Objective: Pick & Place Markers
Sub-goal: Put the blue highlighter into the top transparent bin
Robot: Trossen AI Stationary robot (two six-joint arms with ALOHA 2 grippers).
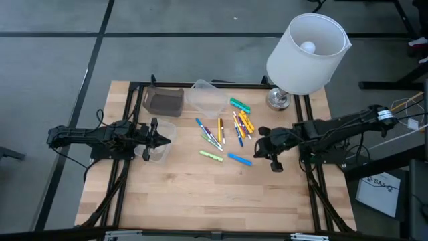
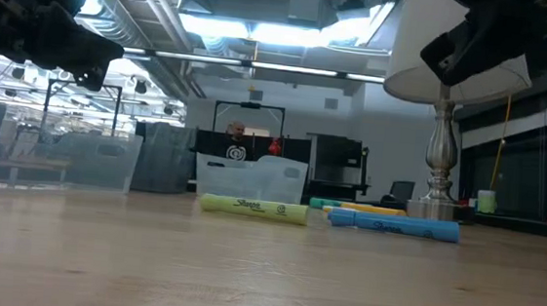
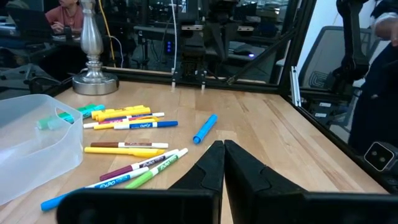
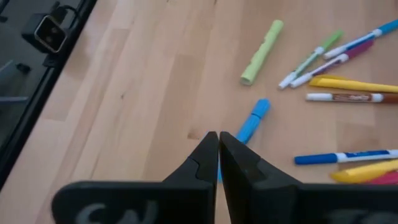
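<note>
My right gripper (image 1: 275, 165) hangs with its fingers clenched on nothing, just right of the scattered markers (image 1: 224, 137) in the middle of the table; the blue marker (image 1: 239, 159) lies closest, just to its left, on the near right edge of the scatter; its long axis runs roughly left to right, slightly slanted, so it points almost at my fingertips; I judge I must open and turn to straddle it across its width. My left gripper (image 1: 158, 140), also clenched and empty, waits left of the markers above the left clear container (image 1: 158, 148); it is farther from that blue one.
</note>
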